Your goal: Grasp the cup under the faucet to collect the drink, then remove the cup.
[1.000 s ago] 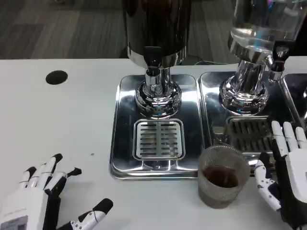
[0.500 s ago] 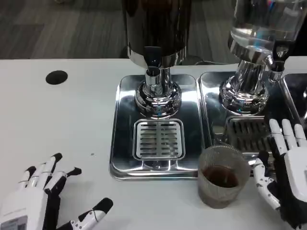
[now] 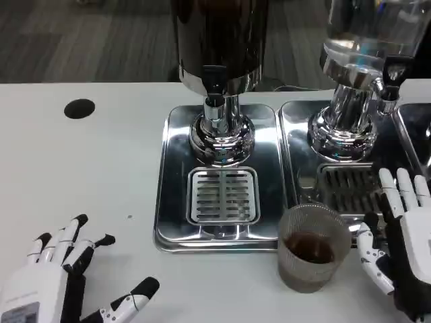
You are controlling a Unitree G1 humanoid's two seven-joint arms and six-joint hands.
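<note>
Head view. One cup point(image 3: 313, 247), clear and ribbed, stands on the white table point(image 3: 81, 168) just in front of the gap between the two steel drip trays, clear of both faucets; it holds a shallow dark drink, so collection appears done and the cup set down away from the dispenser. One dark dispenser point(image 3: 219, 54) sits over the left drip tray point(image 3: 172, 202), its faucet point(image 3: 214, 101) above a slotted grate, positioned to catch spills. One clear dispenser point(image 3: 363, 60) occupies the right drip tray point(image 3: 300, 148). The right hand point(image 3: 397, 235) stands just beside the cup, fingers straight and apart, holding nothing; no contact is evident. The left hand point(image 3: 60, 276) hovers low over the table, well apart from the cup, fingers spread, idle. One black round mark point(image 3: 79, 108) lies on the tabletop at far left
</note>
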